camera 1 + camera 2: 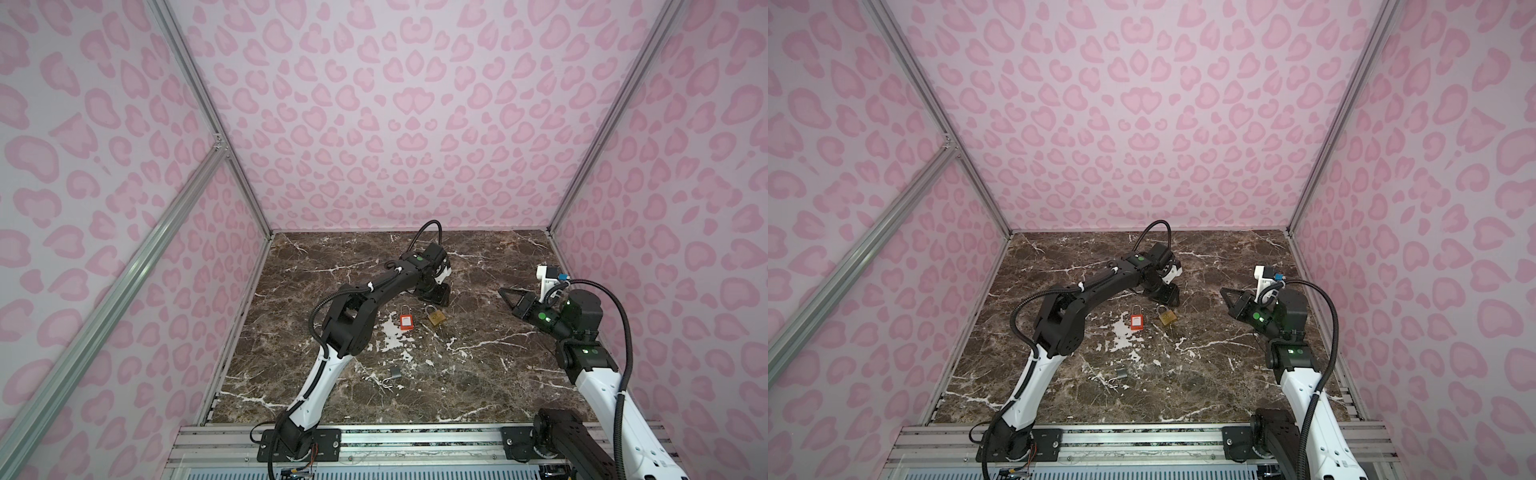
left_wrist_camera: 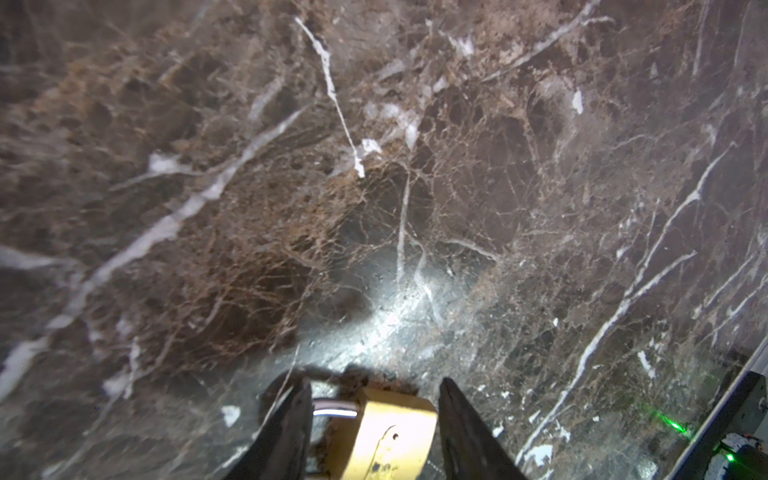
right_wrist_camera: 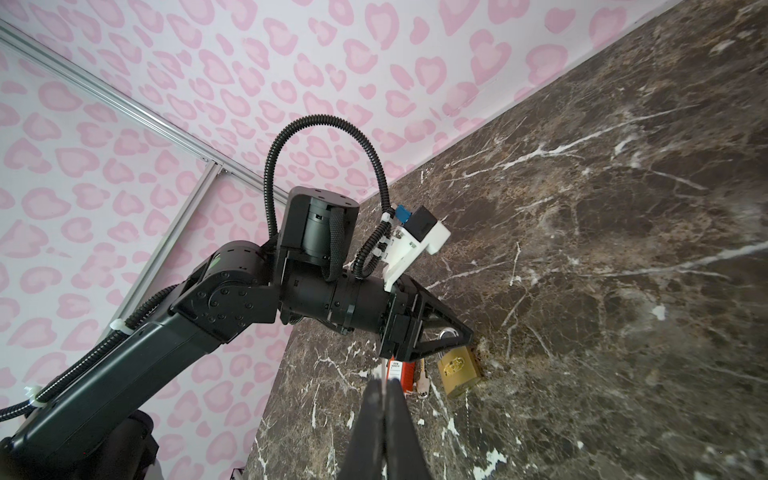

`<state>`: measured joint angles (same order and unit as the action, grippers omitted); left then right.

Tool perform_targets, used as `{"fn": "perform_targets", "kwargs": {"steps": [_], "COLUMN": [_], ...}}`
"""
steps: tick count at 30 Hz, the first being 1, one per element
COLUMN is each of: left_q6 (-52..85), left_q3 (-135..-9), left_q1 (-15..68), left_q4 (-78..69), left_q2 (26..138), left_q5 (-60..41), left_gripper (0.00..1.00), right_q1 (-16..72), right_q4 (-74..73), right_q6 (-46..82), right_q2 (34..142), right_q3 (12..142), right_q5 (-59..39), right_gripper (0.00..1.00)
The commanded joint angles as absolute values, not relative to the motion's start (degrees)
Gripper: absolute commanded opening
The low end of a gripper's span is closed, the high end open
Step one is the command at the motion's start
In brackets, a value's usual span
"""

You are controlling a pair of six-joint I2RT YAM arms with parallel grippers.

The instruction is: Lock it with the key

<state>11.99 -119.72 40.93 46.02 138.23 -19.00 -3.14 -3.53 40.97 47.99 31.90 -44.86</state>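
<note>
A brass padlock lies flat on the marble table. In the left wrist view it sits between the fingers of my left gripper, with a gap on each side. That gripper is open and hangs low over the shackle end. A silver key lies on the table between the brass padlock and a red padlock. My right gripper is shut and empty, raised to the right of both locks.
A small grey metal piece with a wire loop lies nearer the front of the table. Pink patterned walls and aluminium posts close in the table on three sides. The arm bases sit on a rail at the front.
</note>
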Motion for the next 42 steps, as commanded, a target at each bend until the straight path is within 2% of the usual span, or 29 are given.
{"fn": "perform_targets", "kwargs": {"steps": [1, 42], "left_q6": [11.83, 11.34], "left_q3": [-120.58, -115.58], "left_q1": [41.02, 43.79], "left_q4": [45.13, 44.81], "left_q2": [139.21, 137.73], "left_q5": [-20.59, -23.11], "left_gripper": [0.51, 0.51], "right_q1": [-3.26, -3.44], "right_q4": [-3.92, -5.26], "right_q6": [40.52, 42.0], "right_q2": [48.08, 49.16], "right_q3": [31.56, 31.46], "right_q5": [-45.7, -46.05], "right_gripper": [0.0, 0.0]}}
